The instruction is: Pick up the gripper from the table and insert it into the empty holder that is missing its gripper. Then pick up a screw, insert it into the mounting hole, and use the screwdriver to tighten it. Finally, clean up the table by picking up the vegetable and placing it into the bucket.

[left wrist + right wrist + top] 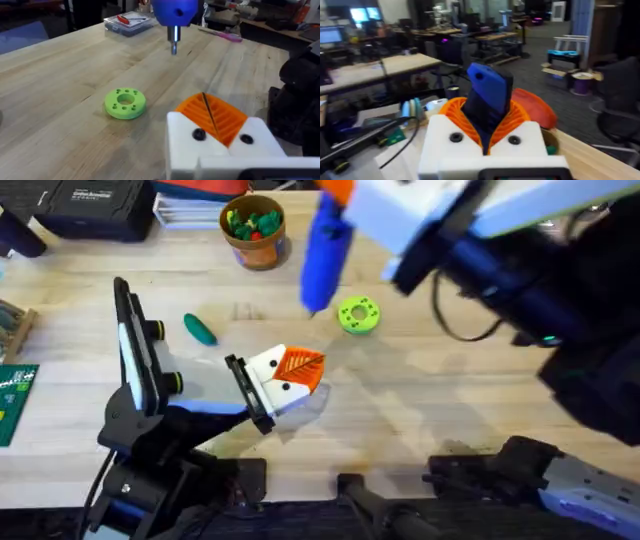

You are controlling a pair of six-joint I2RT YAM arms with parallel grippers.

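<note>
Gripping the thick blue cylindrical screwdriver (325, 248), our right gripper (487, 137) hangs above the wooden table (420, 395). Our left gripper (215, 122) sits pressed together near the lime-green disc (358, 314).

The screwdriver (174, 15) is cut off by the frame's edge.
</note>
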